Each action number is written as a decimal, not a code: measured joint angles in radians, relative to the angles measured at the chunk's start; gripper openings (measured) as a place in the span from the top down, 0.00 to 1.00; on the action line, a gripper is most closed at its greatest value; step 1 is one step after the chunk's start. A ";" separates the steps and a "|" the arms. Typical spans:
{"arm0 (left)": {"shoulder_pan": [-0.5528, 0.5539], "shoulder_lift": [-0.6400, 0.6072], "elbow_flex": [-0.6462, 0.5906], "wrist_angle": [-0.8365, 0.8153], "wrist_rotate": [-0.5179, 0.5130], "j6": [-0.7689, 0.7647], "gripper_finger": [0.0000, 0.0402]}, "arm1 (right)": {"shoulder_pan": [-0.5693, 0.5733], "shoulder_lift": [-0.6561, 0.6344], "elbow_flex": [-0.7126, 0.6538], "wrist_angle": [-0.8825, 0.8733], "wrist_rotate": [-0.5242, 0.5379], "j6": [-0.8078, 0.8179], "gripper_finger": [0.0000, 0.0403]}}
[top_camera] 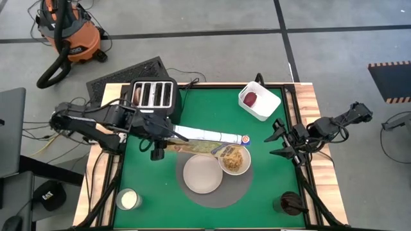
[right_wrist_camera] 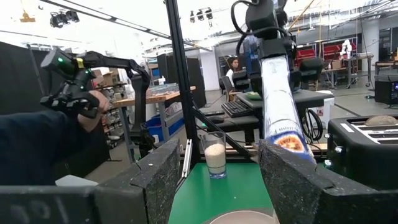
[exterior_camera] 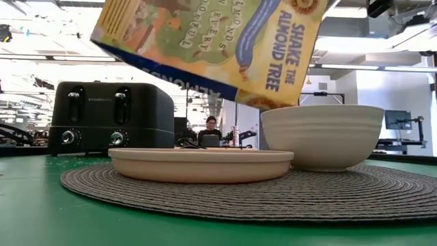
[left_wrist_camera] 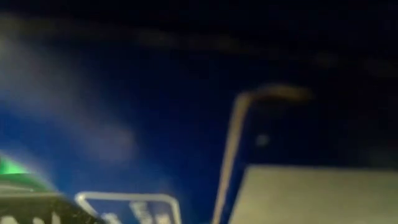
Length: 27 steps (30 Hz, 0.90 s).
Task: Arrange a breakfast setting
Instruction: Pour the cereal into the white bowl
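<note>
On the left of the green worktop [top_camera: 192, 109], your left tool [top_camera: 156, 133] is clamped on the base of a cereal box [top_camera: 209, 136], light stiff cardboard, tipped over the bowl [top_camera: 234, 160]. Grip the box by its narrow sides near the base; it will likely crush if squeezed. On the woven placemat [top_camera: 212, 196] sits the smooth round ceramic plate [top_camera: 203, 174], just beside the bowl, which holds brown cereal [top_camera: 235, 158]. Both are probably heavy, slick and breakable. Your right tool [top_camera: 280, 142] waits with fingers spread at the right edge.
</note>
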 joint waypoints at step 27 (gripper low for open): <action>0.005 -0.249 -0.496 0.510 0.001 -0.002 0.65 | -0.002 0.005 0.000 0.000 0.000 -0.018 0.40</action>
